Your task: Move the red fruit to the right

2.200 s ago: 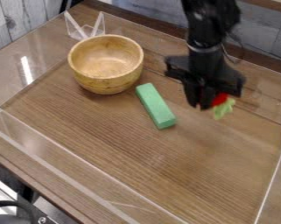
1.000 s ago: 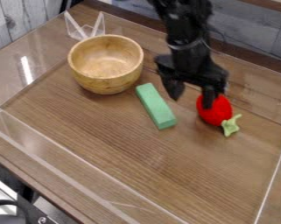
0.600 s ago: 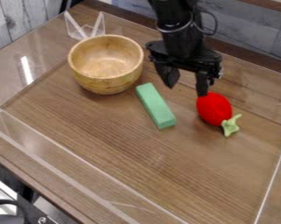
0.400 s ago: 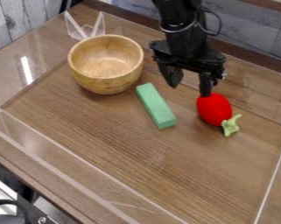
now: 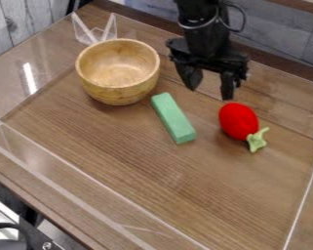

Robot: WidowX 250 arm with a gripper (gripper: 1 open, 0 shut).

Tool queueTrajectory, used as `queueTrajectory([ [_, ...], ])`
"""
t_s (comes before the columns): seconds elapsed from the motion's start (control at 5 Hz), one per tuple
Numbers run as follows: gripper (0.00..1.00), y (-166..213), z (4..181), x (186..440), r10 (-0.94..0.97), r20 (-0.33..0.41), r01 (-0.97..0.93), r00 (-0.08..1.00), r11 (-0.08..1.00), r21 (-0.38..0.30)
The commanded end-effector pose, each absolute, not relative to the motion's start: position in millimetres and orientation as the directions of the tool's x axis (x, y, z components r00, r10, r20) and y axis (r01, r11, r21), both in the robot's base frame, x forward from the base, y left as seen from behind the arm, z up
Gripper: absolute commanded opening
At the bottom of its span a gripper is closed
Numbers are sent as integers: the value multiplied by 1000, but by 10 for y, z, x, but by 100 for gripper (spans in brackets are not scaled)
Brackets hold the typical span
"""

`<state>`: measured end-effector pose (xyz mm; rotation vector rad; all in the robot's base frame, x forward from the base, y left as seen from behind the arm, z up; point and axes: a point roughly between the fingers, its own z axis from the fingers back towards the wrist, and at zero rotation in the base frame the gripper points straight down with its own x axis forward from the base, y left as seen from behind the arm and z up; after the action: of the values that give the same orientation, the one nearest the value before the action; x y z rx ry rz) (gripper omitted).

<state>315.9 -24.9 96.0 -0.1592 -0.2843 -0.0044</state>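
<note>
- Your gripper (image 5: 207, 86) hangs wide open and empty, near the far edge of the surface (image 5: 133, 186).
- The red fruit (image 5: 240, 120) lies free near the right edge, apart from the gripper.
- Risk: a low sweep could nudge the rounded fruit rolling, or clip the green block (image 5: 174, 117).
- The wooden bowl (image 5: 117, 70), toward the far left corner, looks empty, though its bottom is partly hidden.

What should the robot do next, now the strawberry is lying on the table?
Probably just lift away and stop. The red fruit lies on the table to the right of the green block, and the gripper hangs apart from it with its jaws open, holding nothing. The job looks done.
</note>
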Motion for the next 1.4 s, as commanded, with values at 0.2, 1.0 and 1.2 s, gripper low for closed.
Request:
queueTrajectory([
  [0.2, 100, -454, 1085, 3203, -18, 335, 70, 942, 987, -143],
  [1.0, 100, -580, 780, 3244, -150, 310, 202, 939, 969, -144],
  [1.2, 100, -549, 675, 3265, -158, 291, 207, 944, 968, -145],
])
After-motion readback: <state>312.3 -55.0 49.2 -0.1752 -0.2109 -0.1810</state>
